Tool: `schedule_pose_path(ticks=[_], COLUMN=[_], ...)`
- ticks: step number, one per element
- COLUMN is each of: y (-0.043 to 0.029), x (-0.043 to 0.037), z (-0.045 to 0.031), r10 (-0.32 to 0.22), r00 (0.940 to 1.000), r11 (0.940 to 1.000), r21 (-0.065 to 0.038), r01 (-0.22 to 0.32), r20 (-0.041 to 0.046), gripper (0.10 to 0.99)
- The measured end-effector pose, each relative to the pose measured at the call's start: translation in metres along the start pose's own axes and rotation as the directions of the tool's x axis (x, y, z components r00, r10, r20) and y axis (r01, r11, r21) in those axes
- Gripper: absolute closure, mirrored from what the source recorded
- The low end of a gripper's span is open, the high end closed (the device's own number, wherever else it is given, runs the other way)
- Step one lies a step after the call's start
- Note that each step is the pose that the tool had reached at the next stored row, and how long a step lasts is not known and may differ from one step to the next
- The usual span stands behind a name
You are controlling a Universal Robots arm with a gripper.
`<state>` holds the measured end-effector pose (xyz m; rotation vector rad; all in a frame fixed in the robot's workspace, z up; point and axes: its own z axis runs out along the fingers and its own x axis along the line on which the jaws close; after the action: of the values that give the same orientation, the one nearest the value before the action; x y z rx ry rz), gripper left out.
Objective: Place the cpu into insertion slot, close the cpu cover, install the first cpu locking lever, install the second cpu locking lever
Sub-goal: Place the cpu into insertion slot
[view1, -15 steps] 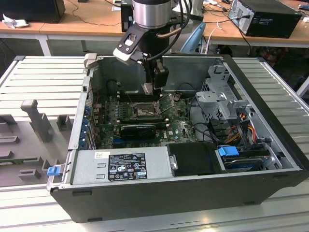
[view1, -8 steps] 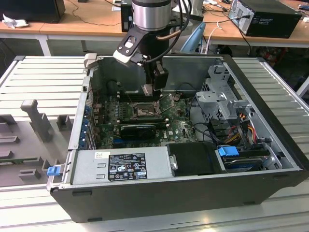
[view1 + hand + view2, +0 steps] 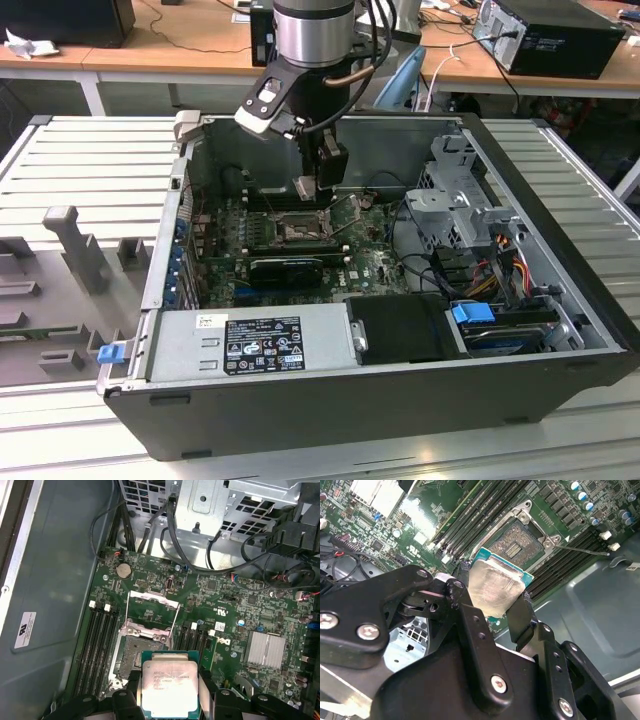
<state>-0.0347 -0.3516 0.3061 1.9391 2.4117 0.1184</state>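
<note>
The cpu (image 3: 169, 686), a flat square chip with a dull silver top, hangs between my gripper's (image 3: 169, 680) black fingers (image 3: 522, 612), which are shut on two of its opposite edges. It hovers a little above and to one side of the insertion slot (image 3: 131, 655), a dark square socket on the green board. The cpu cover (image 3: 151, 595) stands swung open beyond the socket. In the exterior view, the gripper (image 3: 312, 185) holds the cpu (image 3: 305, 187) over the insertion slot (image 3: 300, 230) inside the open computer case. A thin locking lever (image 3: 585, 551) sticks out beside the socket (image 3: 517, 542).
Long black memory slots (image 3: 97, 645) flank the socket. A black card (image 3: 285, 268) lies nearer the front, with the power supply (image 3: 250, 340) at the case's front wall. The metal drive cage (image 3: 460, 200) and loose cables (image 3: 500, 265) fill the exterior view's right.
</note>
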Motion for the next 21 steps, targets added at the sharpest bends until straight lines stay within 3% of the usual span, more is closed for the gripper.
schedule_pose_path(ticks=[17, 21], y=[-0.0006, -0.0015], x=[0.0, 0.0005], z=[0.0068, 0.0164], r10=[0.002, 0.021], r00=[1.0, 0.9998], r11=[1.0, 0.9998], r21=[0.0, 0.0], r01=[-0.002, -0.021], r20=[0.0004, 0.0024], gripper=[0.545, 0.545])
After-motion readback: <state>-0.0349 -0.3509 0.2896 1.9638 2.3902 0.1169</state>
